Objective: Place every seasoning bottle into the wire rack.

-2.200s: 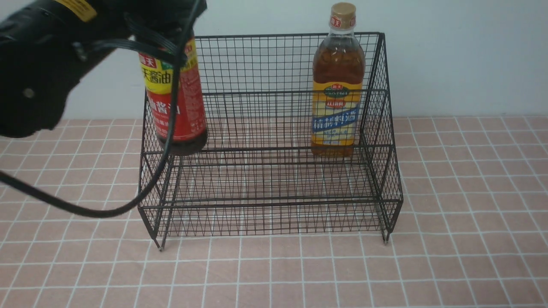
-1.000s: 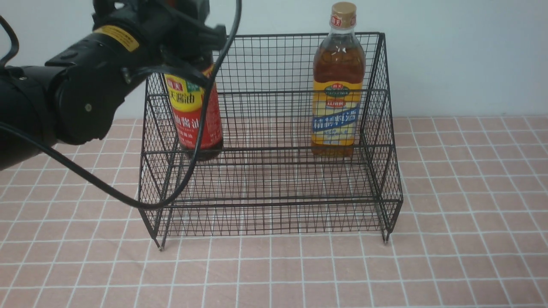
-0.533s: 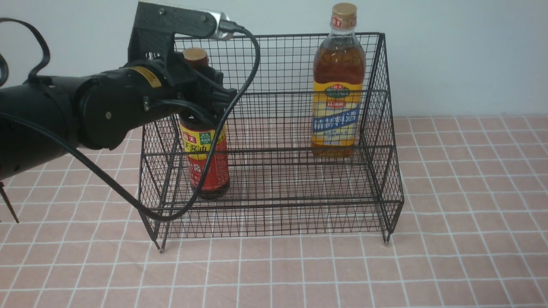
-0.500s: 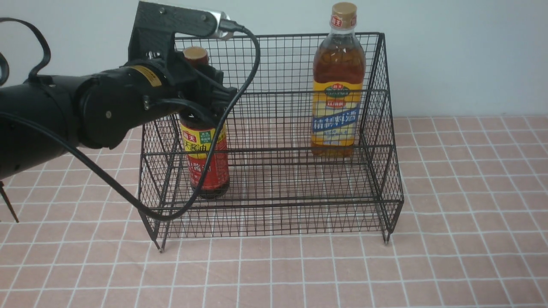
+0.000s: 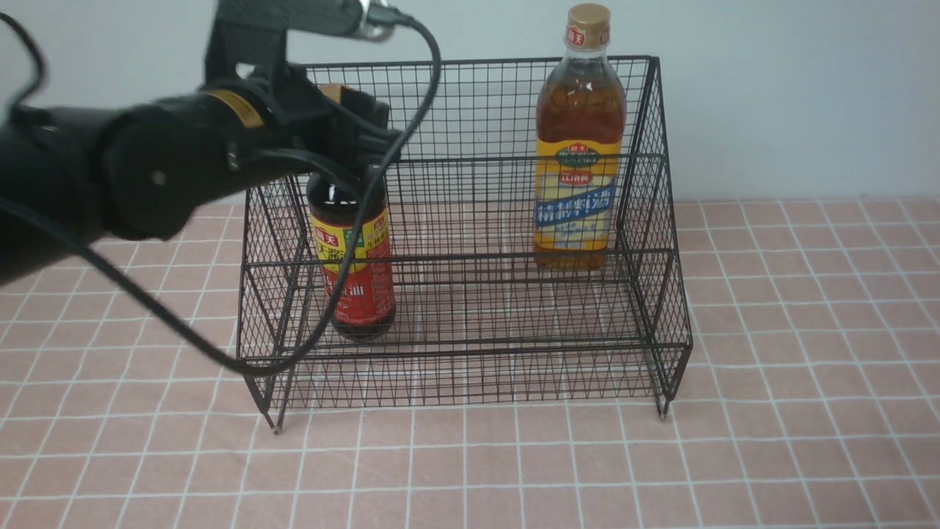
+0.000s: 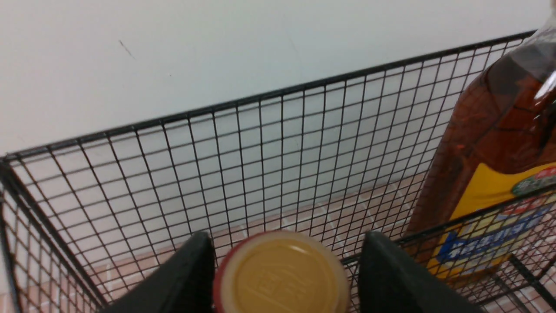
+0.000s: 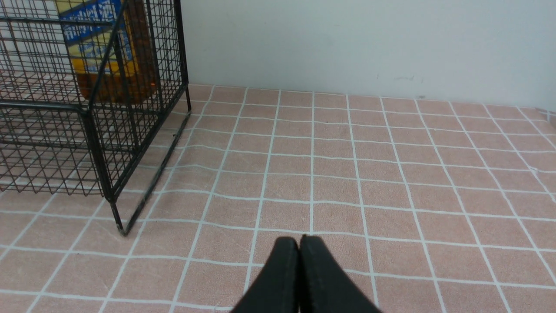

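Left fingers (image 6: 195, 278) now off soy-sauce bottle (image 5: 352, 272)

Item count: two seasoning bottles, namely one dark soy-sauce bottle (image 5: 354, 264) with a red-and-yellow label and one amber-liquid bottle (image 5: 580, 139) with a yellow-and-blue label and a tan cap. One wire rack (image 5: 470, 367), black, with two stepped tiers; each tier carries one bottle, the dark one on the lower tier and the amber one on the upper tier. Two rack feet are visible at the front corners. Two grippers: one left gripper (image 6: 282, 265) and one right gripper (image 7: 299, 261), each with two fingers. One table (image 5: 808, 367), covered in pink tiles.
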Controlling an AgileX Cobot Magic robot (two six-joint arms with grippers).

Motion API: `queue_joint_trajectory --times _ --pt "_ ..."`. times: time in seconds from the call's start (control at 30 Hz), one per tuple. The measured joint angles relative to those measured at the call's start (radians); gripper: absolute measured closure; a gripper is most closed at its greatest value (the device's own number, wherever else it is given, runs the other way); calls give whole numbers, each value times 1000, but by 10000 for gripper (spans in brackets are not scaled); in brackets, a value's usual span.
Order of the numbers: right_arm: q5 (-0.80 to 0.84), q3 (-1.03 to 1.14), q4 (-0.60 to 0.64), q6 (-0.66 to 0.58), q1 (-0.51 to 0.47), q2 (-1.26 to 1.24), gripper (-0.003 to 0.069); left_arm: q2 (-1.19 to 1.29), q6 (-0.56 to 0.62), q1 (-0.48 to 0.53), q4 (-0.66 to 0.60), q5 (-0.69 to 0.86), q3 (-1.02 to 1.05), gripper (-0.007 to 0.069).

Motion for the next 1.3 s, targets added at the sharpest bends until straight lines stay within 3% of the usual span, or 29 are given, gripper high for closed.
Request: queue_joint_trajectory --times 0.1,0.2,0.27,0.4,0.5,0.9,1.3 --pt "0 0 0 0 0 0 673 -85 0 0 0 97 0 209" --pt "0 0 0 0 0 0 673 -201 0 0 1 223 0 273" --pt "0 0 0 0 0 0 673 -266 -1 0 1 285 0 337" --pt "0 0 0 0 0 0 673 -460 -28 0 0 423 21 561" --pt "0 0 0 0 0 0 673 -594 -56 0 -1 476 75 615" --pt "0 0 0 0 0 0 673 -1020 -124 0 -1 707 344 631" --pt "0 0 0 0 0 0 673 -1111 -125 0 52 855 353 631"
